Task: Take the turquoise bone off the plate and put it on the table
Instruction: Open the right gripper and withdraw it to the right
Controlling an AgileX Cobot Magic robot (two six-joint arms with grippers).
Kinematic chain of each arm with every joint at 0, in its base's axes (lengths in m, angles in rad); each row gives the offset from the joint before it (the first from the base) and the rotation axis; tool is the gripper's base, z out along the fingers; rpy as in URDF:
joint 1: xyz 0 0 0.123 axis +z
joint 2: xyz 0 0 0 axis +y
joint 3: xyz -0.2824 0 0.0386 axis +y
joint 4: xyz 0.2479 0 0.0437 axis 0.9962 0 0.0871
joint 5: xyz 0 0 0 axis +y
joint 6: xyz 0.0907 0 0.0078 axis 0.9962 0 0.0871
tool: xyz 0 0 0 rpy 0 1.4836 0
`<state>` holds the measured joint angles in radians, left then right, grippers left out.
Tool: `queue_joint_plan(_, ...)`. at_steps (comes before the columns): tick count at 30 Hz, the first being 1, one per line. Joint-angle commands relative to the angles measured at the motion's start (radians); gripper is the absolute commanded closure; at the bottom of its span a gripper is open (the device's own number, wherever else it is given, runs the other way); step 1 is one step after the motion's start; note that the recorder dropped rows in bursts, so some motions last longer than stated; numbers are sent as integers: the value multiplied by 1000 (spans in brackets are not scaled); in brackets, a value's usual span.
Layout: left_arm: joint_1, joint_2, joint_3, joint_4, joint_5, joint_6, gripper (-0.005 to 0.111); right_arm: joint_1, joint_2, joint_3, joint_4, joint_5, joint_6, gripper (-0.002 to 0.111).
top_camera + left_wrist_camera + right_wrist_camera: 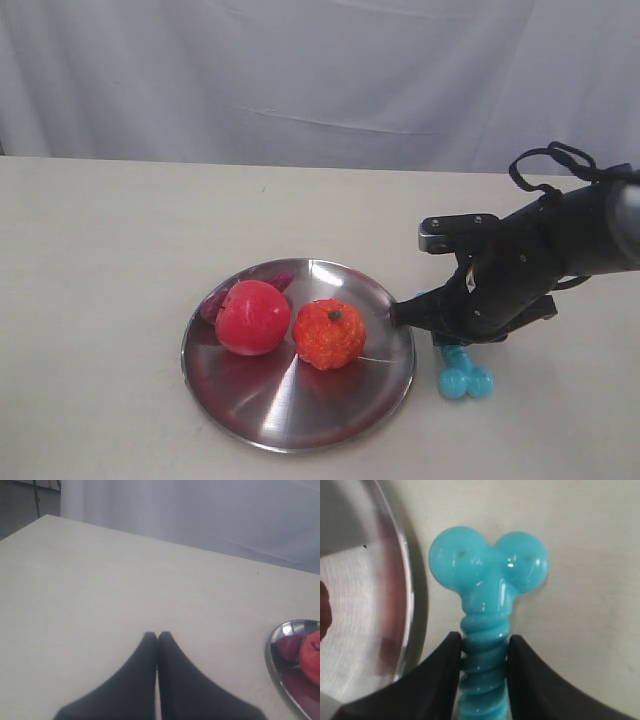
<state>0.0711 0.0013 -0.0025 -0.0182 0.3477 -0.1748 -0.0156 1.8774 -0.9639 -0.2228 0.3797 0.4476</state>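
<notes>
The turquoise bone lies on the table just outside the plate, one knobbed end showing. My right gripper is shut on its ribbed middle, black fingers pressed against both sides. In the exterior view the bone pokes out below the right gripper, beside the steel plate's rim on the beige table. My left gripper is shut with nothing in it, over bare table away from the plate; it is out of the exterior view.
A red apple, an orange and a dark purple fruit sit on the plate. A white curtain hangs behind the table's far edge. The right arm's cables loop above its wrist.
</notes>
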Motion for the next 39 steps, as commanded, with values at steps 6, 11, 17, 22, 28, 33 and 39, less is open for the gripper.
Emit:
queue_joint_plan(6, -5, -1, 3, -3, -5, -2, 107, -2, 0, -11, -14, -28, 0, 84)
queue_joint_plan(11, -5, -1, 3, -3, -5, -2, 107, -2, -7, -11, -14, -30, 12, 51)
queue_joint_plan(17, -5, -1, 3, -3, -5, -2, 107, -2, -88, -28, -14, 21, 17, 50)
queue_joint_plan(22, -5, -1, 3, -3, -5, -2, 107, -2, -260, -98, -11, 242, 17, 50)
queue_joint_plan(28, -5, -1, 3, -3, -5, -2, 107, 15, -530, -98, 23, 541, 4, 50)
queue_joint_plan(33, -5, -1, 3, -3, -5, -2, 107, 173, -803, -30, 43, 679, 15, 50)
queue_joint_plan(39, -5, -1, 3, -3, -5, -2, 107, 361, -1080, 103, 44, 719, 93, 55)
